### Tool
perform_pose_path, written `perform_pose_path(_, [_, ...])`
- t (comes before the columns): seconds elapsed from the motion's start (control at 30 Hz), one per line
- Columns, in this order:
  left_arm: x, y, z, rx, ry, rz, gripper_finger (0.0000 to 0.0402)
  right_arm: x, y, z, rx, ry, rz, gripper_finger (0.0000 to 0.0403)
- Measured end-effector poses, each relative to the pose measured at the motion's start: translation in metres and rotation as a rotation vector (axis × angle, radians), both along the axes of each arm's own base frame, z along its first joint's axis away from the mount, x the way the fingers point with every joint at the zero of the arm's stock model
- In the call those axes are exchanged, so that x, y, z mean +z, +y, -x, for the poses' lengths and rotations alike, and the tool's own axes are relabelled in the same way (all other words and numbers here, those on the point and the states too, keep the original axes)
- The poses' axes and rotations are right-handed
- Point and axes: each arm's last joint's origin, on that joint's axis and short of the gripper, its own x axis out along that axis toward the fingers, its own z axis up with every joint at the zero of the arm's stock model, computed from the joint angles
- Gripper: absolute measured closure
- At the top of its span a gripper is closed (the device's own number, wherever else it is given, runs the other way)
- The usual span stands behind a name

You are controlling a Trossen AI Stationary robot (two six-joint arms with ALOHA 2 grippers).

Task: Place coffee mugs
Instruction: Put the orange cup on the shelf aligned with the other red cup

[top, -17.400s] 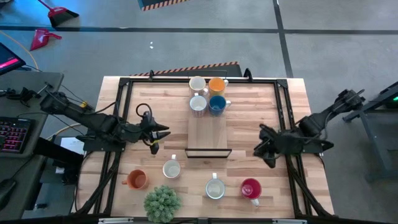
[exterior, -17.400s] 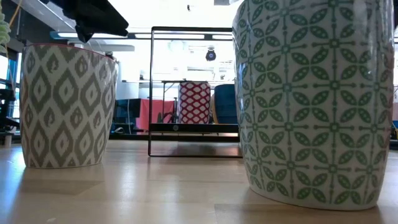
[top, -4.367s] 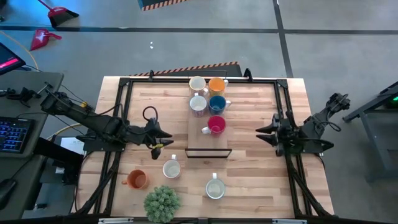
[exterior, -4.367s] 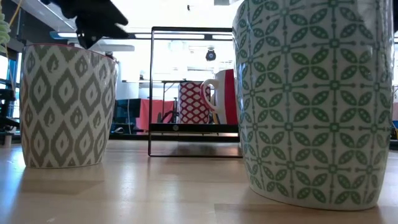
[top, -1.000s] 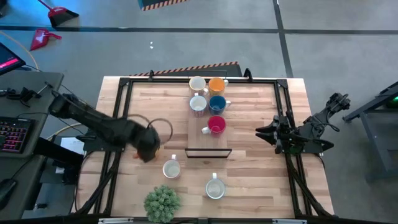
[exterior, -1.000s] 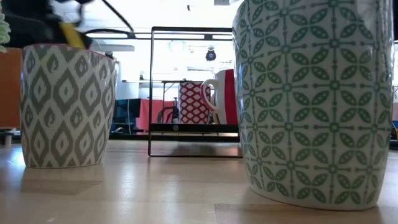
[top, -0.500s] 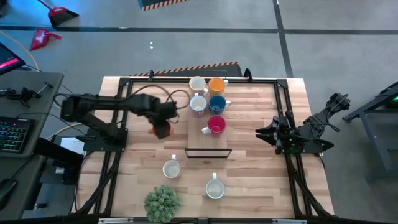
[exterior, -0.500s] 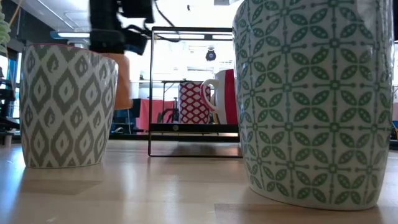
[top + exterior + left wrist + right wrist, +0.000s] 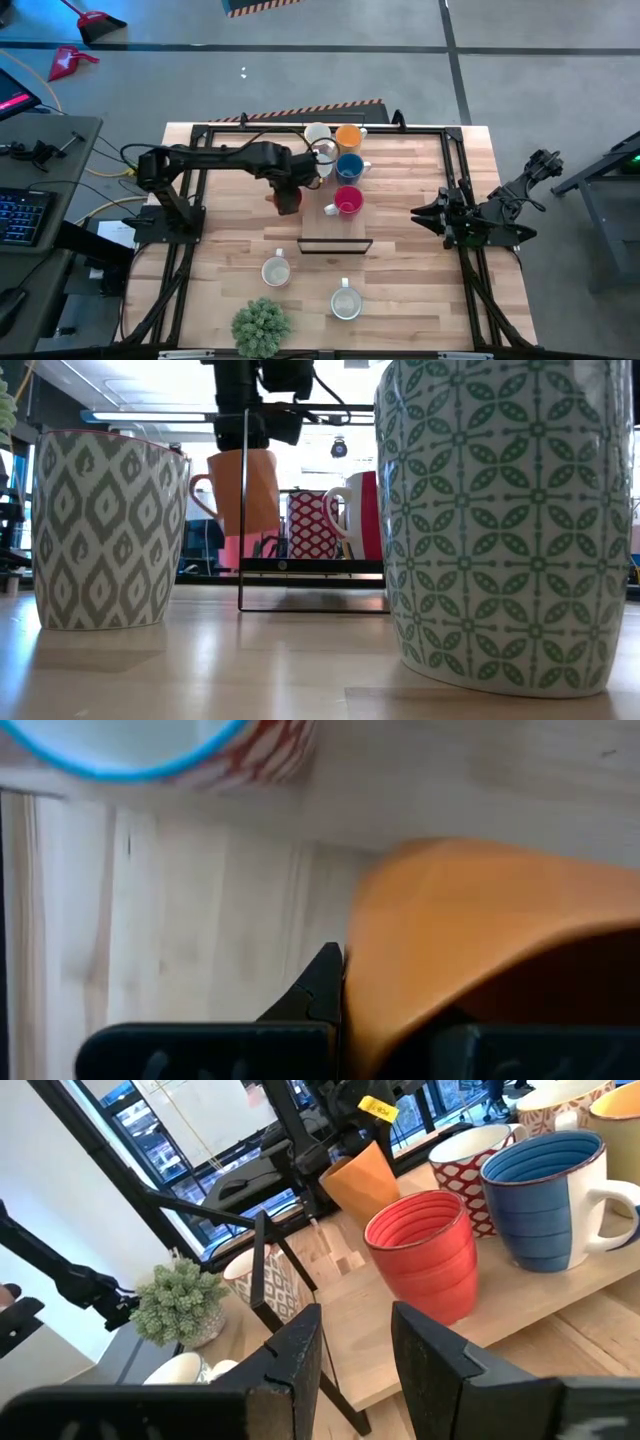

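Hanging upright, mouth up, an orange mug (image 9: pixel 243 490) is clamped in the left gripper (image 9: pixel 287 192)'s jaws above the tabletop (image 9: pixel 400 260). Seven other mugs stand upright. The right gripper (image 9: pixel 420 212) waits at the side, jaws apart, empty.

Foreground left: grey-and-white diamond-patterned mug (image 9: pixel 108 528) on the wooden table (image 9: pixel 250 670).
Foreground right: green leaf-patterned mug (image 9: pixel 500 520).
Middle: left gripper (image 9: pixel 255 410) holds orange mug (image 9: pixel 243 490) aloft beside black frame (image 9: pixel 243 510).

Overhead looks straight down; low camera sits at tabletop (both catch the orange mug (image 9: pixel 287 199)).
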Motion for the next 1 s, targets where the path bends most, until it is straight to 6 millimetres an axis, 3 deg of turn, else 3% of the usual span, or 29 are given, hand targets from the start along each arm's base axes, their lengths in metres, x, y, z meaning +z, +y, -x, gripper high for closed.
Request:
perform_pose_path(0.4, [-0.013, 0.003, -0.021, -0.033, 0.01, -0.004, 0.0396, 0.0, 0.0, 0.0, 0.0, 0.0, 0.001, 0.0297])
perform_pose_path(1.0, [-0.005, 0.001, -0.03, -0.006, -0.065, -0.006, 0.0396, 0.0, 0.0, 0.0, 0.0, 0.0, 0.003, 0.0297])
